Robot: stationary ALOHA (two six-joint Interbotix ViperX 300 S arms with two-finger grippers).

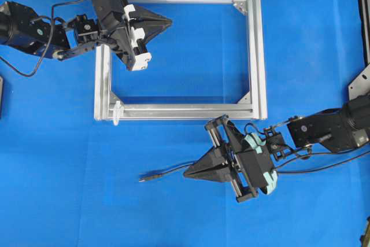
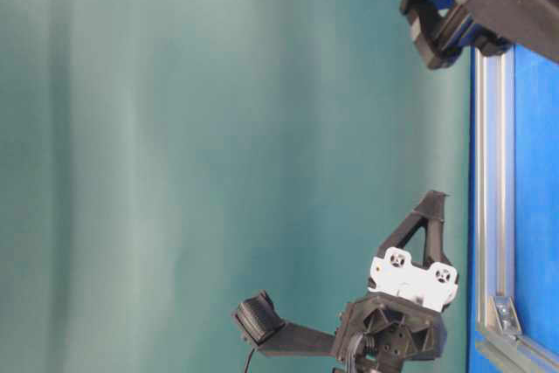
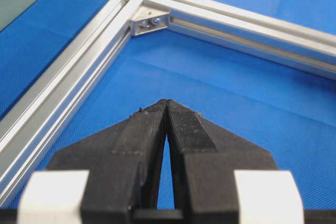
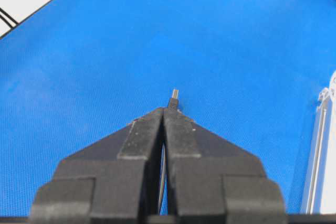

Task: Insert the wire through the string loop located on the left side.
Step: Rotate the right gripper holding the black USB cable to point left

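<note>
A: Overhead view: the wire point(image 1: 167, 172) lies on the blue mat point(image 1: 58, 160), its plug point(image 1: 147, 177) with the metal tip pointing toward the picture's left; it lies outside the aluminium frame point(image 1: 257, 50), below the lower rail; the string loop point(image 1: 117, 111) stands at the frame's lower-left corner, well apart from the plug.

B: And the pincers?

A: Right gripper point(image 1: 188, 173) clenched on nothing, jaws pressed together and hovering above the wire, the plug showing just past its tips in the right wrist view; it does not touch the wire; left gripper point(image 1: 169, 23) likewise clenched and empty, over the frame's upper-left part.

B: Progress?

A: By my reading, nothing done; the wire is ungrasped and unthreaded; left to do: open the jaws, seize the wire near the plug, carry it to the loop, pass the tip through.
</note>
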